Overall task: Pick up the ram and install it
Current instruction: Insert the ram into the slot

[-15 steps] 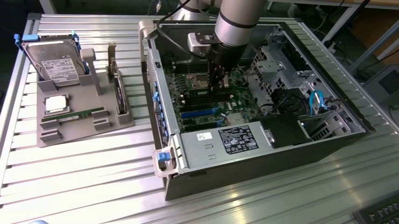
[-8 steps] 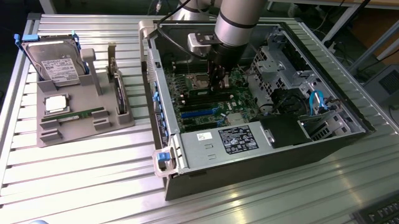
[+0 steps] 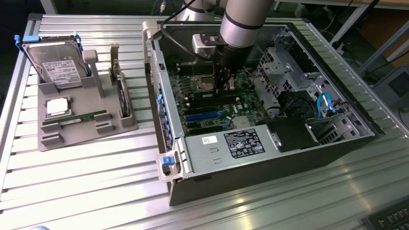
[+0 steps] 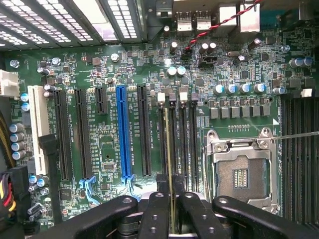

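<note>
In the exterior view, the hand [image 3: 223,88] reaches down into the open computer box [image 3: 211,191] on the counter [image 3: 76,182], just above the green board [image 3: 217,115]. Another green stick [image 3: 83,116] lies in the gray tray [image 3: 83,136], well apart. This view does not show what the hand holds. The wrist view does: the hand is closed on the ram [image 4: 168,144], seen from its thin edge, lined up with the long dark slots [image 4: 189,139] beside the silver chip holder [image 4: 241,174]. I cannot tell if the ram is already in a slot. The ram looks light, thin and stiff, and it could snap or scratch. I think it is best held by its long flat sides, near the middle, and kept straight.
</note>
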{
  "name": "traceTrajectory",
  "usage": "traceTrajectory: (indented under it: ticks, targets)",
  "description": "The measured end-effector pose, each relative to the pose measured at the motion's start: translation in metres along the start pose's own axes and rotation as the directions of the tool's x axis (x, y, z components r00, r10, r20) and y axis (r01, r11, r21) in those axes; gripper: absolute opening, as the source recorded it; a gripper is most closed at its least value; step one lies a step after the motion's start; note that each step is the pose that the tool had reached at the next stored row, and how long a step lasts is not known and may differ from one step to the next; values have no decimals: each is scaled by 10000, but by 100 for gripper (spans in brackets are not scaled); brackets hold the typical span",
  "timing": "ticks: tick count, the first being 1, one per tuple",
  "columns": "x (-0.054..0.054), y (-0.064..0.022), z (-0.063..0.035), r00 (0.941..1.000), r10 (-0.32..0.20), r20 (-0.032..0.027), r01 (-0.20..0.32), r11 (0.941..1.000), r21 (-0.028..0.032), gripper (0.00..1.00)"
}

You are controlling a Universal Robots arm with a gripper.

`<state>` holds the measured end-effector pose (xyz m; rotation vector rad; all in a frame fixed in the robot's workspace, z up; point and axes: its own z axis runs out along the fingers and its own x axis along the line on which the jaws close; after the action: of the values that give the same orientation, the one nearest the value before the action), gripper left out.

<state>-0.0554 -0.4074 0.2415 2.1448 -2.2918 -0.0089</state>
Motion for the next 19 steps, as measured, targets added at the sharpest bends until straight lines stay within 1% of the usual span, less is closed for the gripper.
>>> traceTrajectory:
  ticks: [3, 9, 15, 19]
  targets:
    - [-1, 0, 7, 10000, 22, -3, -22, 10000, 3, 14]
    - [0, 1, 62, 10000, 21, -14, -21, 10000, 1, 14]
    - [-1, 1, 76, 10000, 12, -12, -12, 10000, 2, 14]
    - [1, 12, 104, 10000, 3, -30, -3, 10000, 2, 14]
